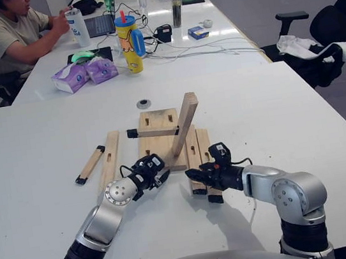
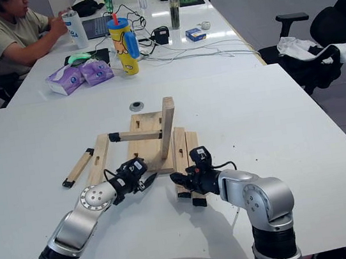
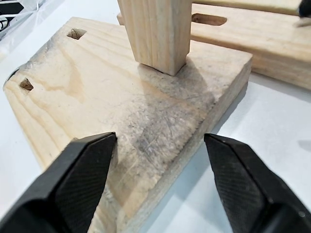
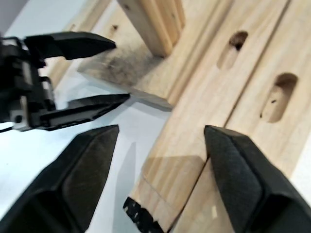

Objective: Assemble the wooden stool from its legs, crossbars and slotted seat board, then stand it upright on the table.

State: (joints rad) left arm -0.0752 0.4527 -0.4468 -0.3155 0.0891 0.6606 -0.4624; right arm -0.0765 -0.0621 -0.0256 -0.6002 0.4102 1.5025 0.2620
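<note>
Seat board (image 1: 159, 138) lies flat in the middle of the white table (image 1: 299, 112). You have one leg (image 1: 183, 126) standing on its near right part, tilted toward the right (not upright). A crossbar (image 1: 153, 132) with a black end juts out above the board, its other tip meeting that tilted leg.

Your left gripper (image 1: 161, 175) sits at the board's near edge with its fingers spread wide. In the left wrist view the two black pads (image 3: 82, 179) flank the board's near corner without touching it. The foot of the leg stands on the board just beyond them.

Your right gripper (image 1: 195, 181) is likewise released and holds nothing. It sits over the near ends of two loose legs (image 1: 194, 155), which lie side by side, touching, just right of the board. In the right wrist view its fingers (image 4: 238, 179) straddle the dark-tipped end of the inner one, and both legs have their slots facing up. The two grippers are near each other, with their tips apart.

To the left of the board you have another leg (image 1: 109, 159) lying flat. Just beside it, farther left, is a shorter crossbar (image 1: 90, 165) with a black end cap, apart from both grippers. A small round object (image 1: 143, 104) rests on the table beyond the board.
</note>
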